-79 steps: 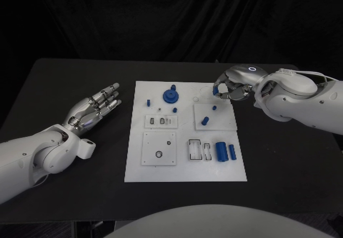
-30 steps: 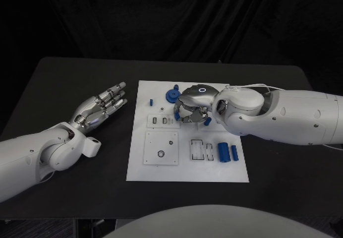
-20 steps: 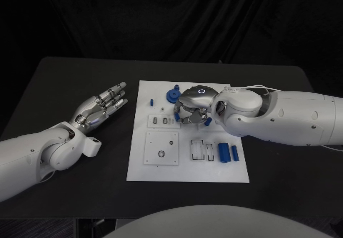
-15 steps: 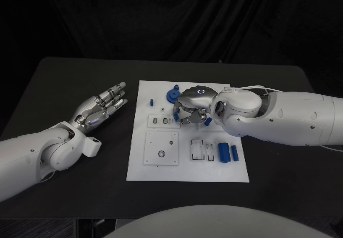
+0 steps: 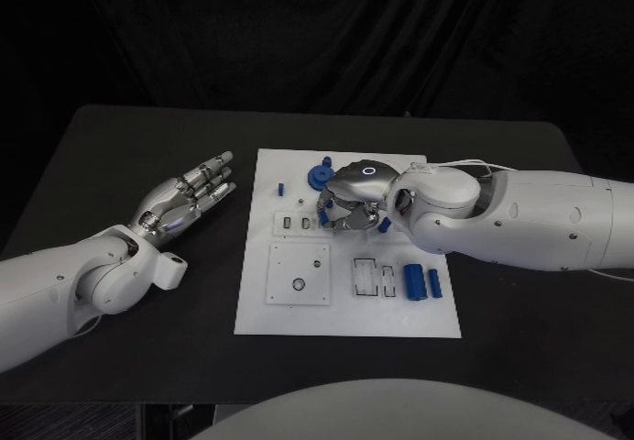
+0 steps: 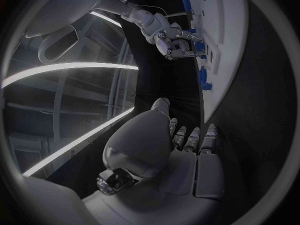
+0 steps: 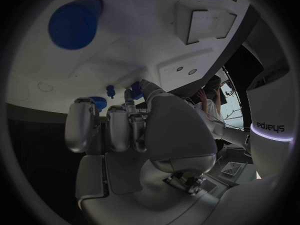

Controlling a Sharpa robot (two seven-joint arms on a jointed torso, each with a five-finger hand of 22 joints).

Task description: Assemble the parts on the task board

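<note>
A: Task board (image 5: 346, 316) sits mid-table, white, long axis running away from the robot. Small blue parts on it: a gear-like piece (image 5: 320, 176) near the far edge, a thin peg (image 5: 280, 190) toward the far left corner, two cylinders (image 5: 420, 280) side by side at the right of the near half.

B: And the right hand?

A: Right hand (image 5: 352, 203) is over the board's far half, just nearer than the gear piece, fingers curled down toward the board. A small blue part (image 5: 383, 223) shows at its fingertips. From the right wrist view the fingers (image 7: 119, 127) are bunched together with blue bits (image 7: 135, 90) just past them.

B: Holding it?

A: Probably pinching one, but the grip itself is hidden by the hand; I cannot tell for certain.

B: Left hand?

A: Left hand (image 5: 185, 197) hovers over the black table (image 5: 119, 147) to the left of the board, well apart from it, fingers stretched out and spread, nothing in it. Left wrist view agrees: fingers (image 6: 190, 137) straight, board edge beyond them.

B: Sockets?

A: Raised white plates on the board, one (image 5: 298, 273) with a round and a slotted hole, rectangular cut-outs (image 5: 370, 277) beside the cylinders.
</note>
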